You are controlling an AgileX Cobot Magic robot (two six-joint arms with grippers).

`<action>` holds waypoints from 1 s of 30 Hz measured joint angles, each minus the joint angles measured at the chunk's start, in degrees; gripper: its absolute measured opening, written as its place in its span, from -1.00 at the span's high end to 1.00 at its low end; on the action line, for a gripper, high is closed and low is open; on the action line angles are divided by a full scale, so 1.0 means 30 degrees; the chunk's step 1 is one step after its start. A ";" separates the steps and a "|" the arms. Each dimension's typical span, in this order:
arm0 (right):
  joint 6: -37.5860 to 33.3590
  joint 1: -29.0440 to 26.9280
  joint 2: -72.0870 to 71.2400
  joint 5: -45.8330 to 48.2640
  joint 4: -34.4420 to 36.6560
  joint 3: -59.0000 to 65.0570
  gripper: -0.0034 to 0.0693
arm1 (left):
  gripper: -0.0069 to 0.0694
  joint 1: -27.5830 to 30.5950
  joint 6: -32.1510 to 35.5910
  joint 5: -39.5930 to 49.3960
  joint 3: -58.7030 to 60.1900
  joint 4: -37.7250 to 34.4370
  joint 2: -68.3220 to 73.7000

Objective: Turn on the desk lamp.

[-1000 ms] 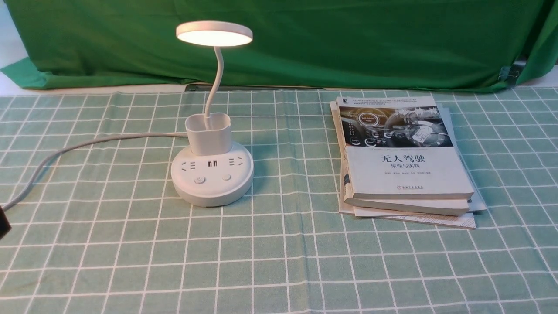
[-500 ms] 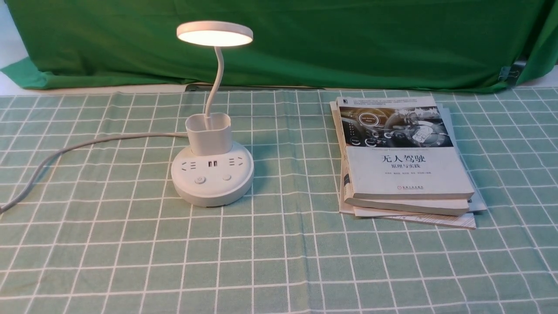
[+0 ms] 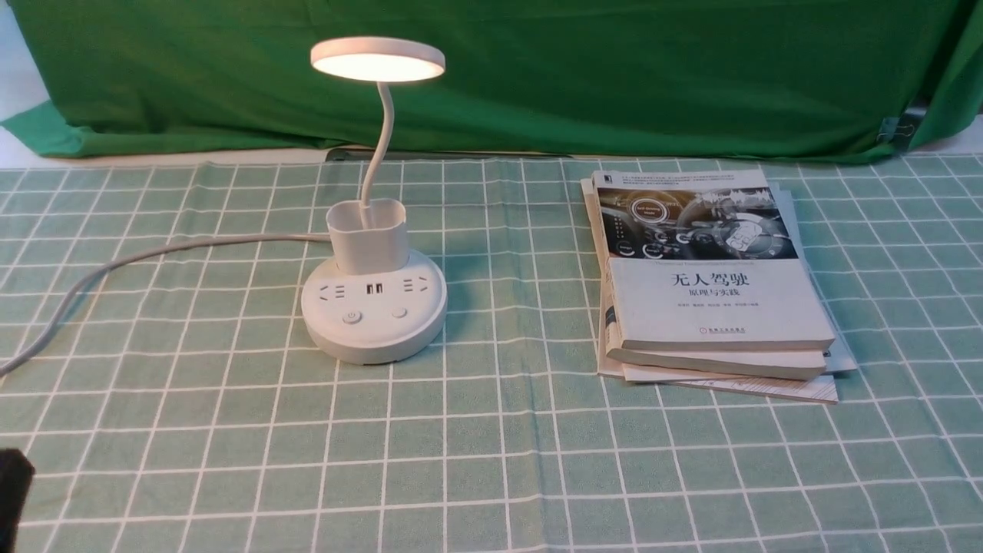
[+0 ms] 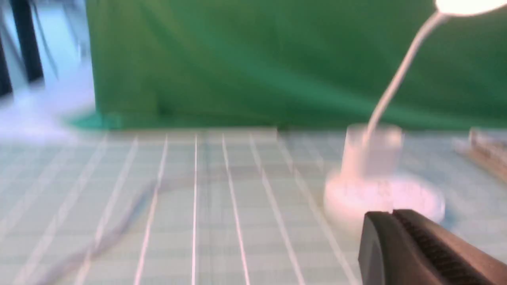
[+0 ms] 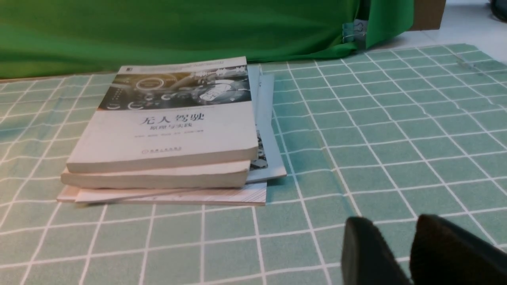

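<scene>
The white desk lamp (image 3: 374, 307) stands left of centre on the checked cloth. Its round disc head (image 3: 378, 59) glows. Two buttons (image 3: 352, 316) sit on the front of the round base, below the sockets and the cup-shaped holder (image 3: 367, 234). A dark part of my left gripper (image 3: 11, 491) shows at the lower left edge, far from the lamp. In the blurred left wrist view the left gripper (image 4: 392, 213) is shut with nothing in it, the lamp base (image 4: 380, 194) beyond it. My right gripper (image 5: 394, 221) is open above bare cloth.
A stack of books (image 3: 710, 284) lies right of the lamp, also ahead of the right gripper as the book stack (image 5: 170, 130). The lamp's grey cord (image 3: 153, 253) runs off to the left edge. A green cloth backdrop (image 3: 614, 77) closes off the far side.
The dark part of my left gripper at the left edge has dropped from mid-height to the lower corner of the front view. The lamp stays lit and unmoved.
</scene>
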 joint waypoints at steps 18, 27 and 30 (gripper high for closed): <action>0.0000 0.0000 0.0000 -0.0021 0.0000 0.0000 0.25 | 0.76 0.0039 0.1077 0.1777 0.0018 -0.1090 -0.0022; 0.0000 0.0000 0.0000 -0.0021 0.0000 0.0000 0.25 | 0.76 0.0039 0.0554 0.1777 0.0018 -0.1437 -0.0022; 0.0000 0.0000 0.0000 -0.0021 0.0000 0.0000 0.25 | 0.76 0.0039 0.0800 0.1777 0.0018 -0.1437 -0.0022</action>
